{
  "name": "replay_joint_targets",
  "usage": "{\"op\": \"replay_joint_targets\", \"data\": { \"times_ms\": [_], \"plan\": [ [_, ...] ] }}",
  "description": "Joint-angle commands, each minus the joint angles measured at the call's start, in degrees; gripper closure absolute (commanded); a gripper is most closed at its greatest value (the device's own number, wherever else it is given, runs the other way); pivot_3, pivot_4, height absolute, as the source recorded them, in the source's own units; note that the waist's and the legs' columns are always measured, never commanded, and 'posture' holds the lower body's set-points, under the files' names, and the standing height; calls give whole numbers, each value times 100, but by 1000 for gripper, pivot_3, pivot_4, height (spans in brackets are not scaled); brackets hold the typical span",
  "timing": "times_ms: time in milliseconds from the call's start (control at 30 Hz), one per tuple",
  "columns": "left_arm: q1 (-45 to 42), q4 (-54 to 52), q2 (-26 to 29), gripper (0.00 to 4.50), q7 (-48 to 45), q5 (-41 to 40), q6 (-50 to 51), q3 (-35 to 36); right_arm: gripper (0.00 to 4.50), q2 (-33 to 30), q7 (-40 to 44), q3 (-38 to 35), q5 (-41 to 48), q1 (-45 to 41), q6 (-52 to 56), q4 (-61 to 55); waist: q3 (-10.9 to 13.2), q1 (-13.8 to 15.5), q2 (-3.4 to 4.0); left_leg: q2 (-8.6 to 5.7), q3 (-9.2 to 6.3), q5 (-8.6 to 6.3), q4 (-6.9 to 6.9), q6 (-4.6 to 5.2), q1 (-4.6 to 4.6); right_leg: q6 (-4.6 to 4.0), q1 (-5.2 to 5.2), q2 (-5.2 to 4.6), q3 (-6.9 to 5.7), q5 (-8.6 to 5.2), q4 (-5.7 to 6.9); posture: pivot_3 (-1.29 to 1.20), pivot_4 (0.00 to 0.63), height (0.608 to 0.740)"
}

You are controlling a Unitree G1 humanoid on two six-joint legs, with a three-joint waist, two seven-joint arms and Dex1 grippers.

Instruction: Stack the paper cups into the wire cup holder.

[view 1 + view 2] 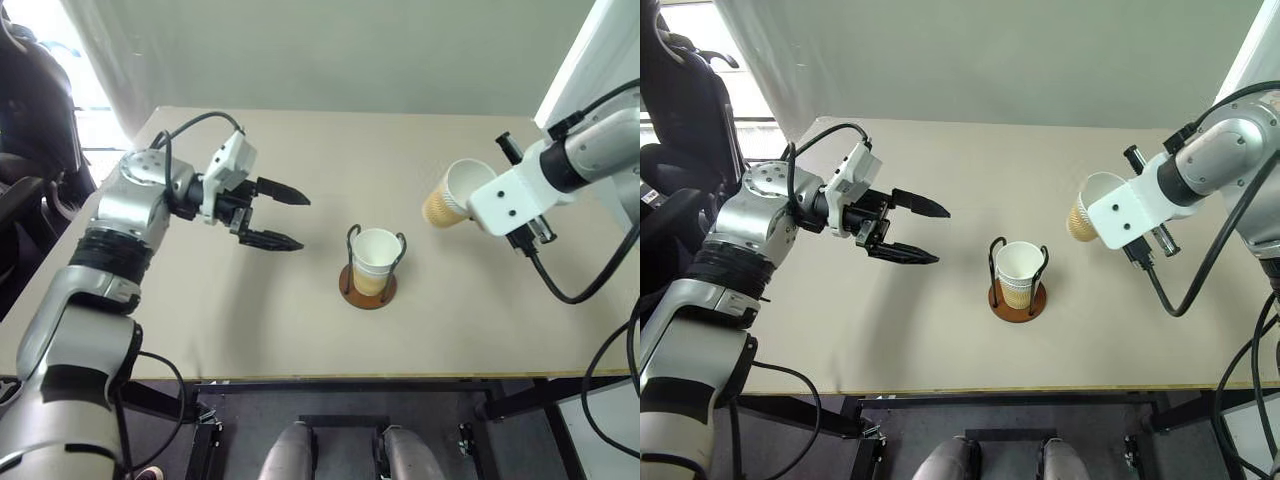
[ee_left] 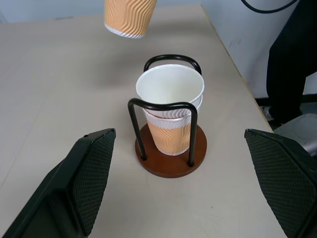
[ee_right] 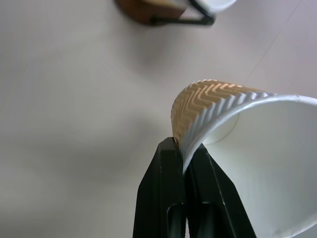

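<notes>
Carrying the last paper cup (image 1: 452, 194) aloft, rim pinched in the right fingers (image 3: 184, 163), left fingers (image 1: 272, 215) spread empty; next, needs lowering upright into stacked cups (image 1: 374, 259) within wire cup holder (image 1: 368, 284) on tabletop (image 1: 250, 320).

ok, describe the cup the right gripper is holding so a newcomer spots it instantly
Start at the table and find the wire holder near its middle, with cups nested upright in it. Look toward the robot's right: the held cup hangs in the air, the right gripper pinching its rim. It alone is tilted and off the table.
</notes>
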Motion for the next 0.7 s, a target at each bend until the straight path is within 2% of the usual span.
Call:
{"op": "replay_joint_targets", "data": {
  "times_ms": [33,700],
  "plan": [
    [-223,110,-43,0,-185,-11,-185,-5,4470,144,23,31,242,-365,284,-317,0,-4,0,0,0,0,-1,0,-1,0,-2,0,0,0,1,0,150,740],
    [-448,441,-308,0,-185,-3,-368,-210,4470,737,23,177,574,-648,1068,-838,0,1,0,0,0,-1,-2,-3,-4,-5,-8,0,-2,-3,3,0,150,740]
  ]
}}
